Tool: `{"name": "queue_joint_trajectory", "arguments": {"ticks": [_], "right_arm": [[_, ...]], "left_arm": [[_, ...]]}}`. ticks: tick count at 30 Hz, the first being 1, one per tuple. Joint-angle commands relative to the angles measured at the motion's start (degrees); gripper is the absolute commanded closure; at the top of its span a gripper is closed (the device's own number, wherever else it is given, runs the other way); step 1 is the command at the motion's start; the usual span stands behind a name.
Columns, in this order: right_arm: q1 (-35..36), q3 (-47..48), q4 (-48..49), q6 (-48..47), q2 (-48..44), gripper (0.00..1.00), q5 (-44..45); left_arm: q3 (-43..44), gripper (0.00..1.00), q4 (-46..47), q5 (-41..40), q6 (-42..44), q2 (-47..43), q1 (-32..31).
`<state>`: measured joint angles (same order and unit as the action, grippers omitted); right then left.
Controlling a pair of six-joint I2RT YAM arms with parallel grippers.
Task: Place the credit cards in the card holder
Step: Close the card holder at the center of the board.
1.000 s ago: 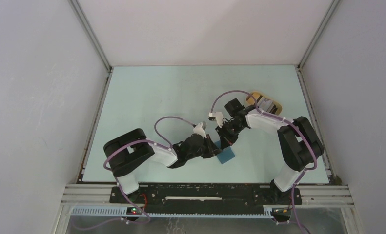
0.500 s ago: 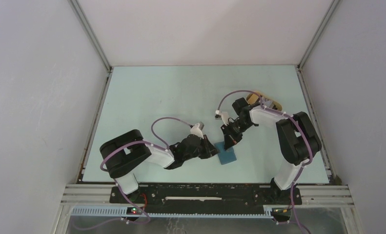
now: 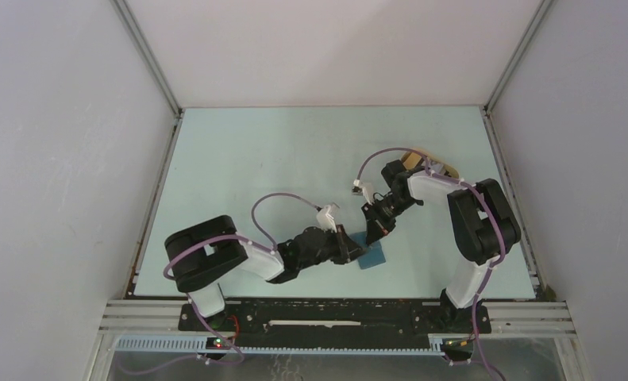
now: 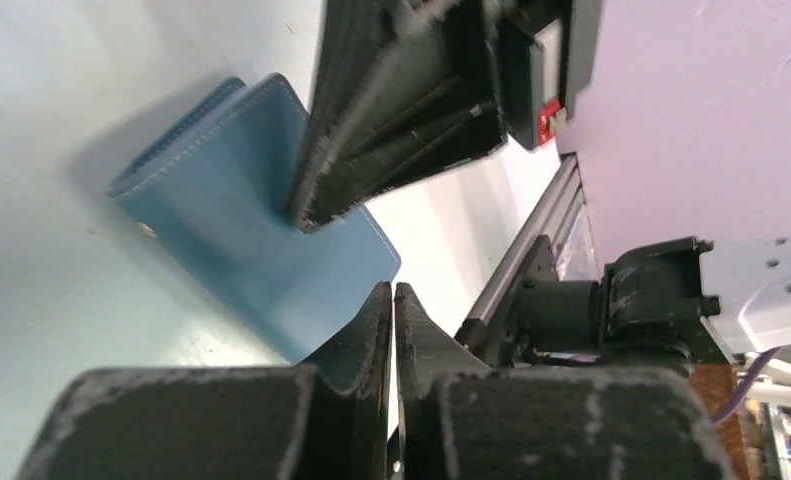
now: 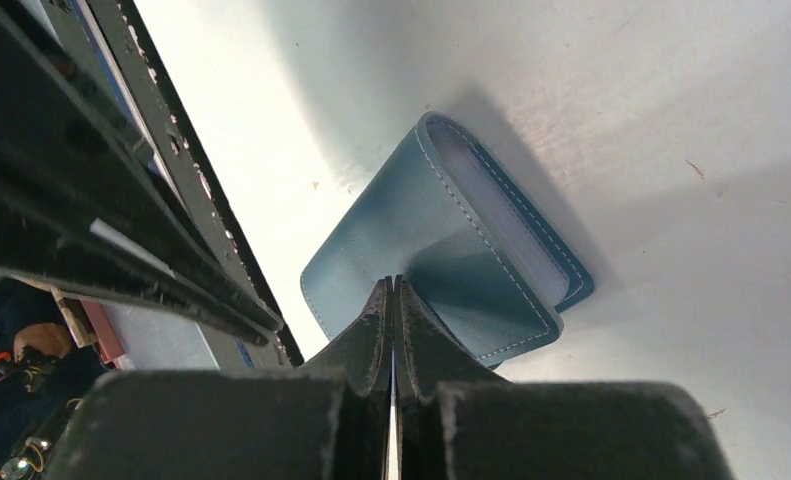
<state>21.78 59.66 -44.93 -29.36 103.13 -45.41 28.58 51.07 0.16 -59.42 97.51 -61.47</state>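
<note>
The teal-blue card holder [image 3: 371,256] lies folded on the table, its top flap slightly raised. In the left wrist view the card holder [image 4: 221,215] is just beyond my left gripper [image 4: 392,292], whose jaws are together with nothing between them. The right gripper [image 3: 374,230] hangs shut over the holder's far edge. From its own camera, the right gripper [image 5: 392,287] points at the card holder [image 5: 441,235] with a lighter inner layer showing at the fold. The left gripper [image 3: 350,248] sits at the holder's left edge. No credit cards are in view.
A tan oval tray [image 3: 412,159] at the back right is mostly hidden behind the right arm. The metal rail [image 3: 334,304] runs along the table's near edge, close to the holder. White walls enclose the table on three sides.
The left arm has moved only slightly, keeping its gripper at the holder's left edge. The right gripper is still over the holder. The holder has shifted a little.
</note>
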Motion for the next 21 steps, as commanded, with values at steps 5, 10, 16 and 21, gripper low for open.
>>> {"name": "queue_joint_trajectory", "arguments": {"ticks": [5, 10, 16, 21], "right_arm": [[0.3, -1.3, -1.4, -0.7, 2.2, 1.00, 6.1], [0.5, -0.8, -1.8, -0.3, 2.6, 1.00, 6.3], [0.6, -0.8, -1.6, 0.1, 2.6, 1.00, 6.6], [0.6, -0.8, -1.6, 0.1, 2.6, 1.00, 6.7]], "left_arm": [[9.3, 0.94, -9.8, -21.3, 14.1, -0.2, -9.5], [13.8, 0.93, -14.8, -27.6, 21.3, 2.4, -10.4], [20.5, 0.92, -20.3, -37.6, 34.5, 6.0, -14.8], [26.3, 0.92, -23.9, -45.7, 47.1, 9.9, -18.6]]}}
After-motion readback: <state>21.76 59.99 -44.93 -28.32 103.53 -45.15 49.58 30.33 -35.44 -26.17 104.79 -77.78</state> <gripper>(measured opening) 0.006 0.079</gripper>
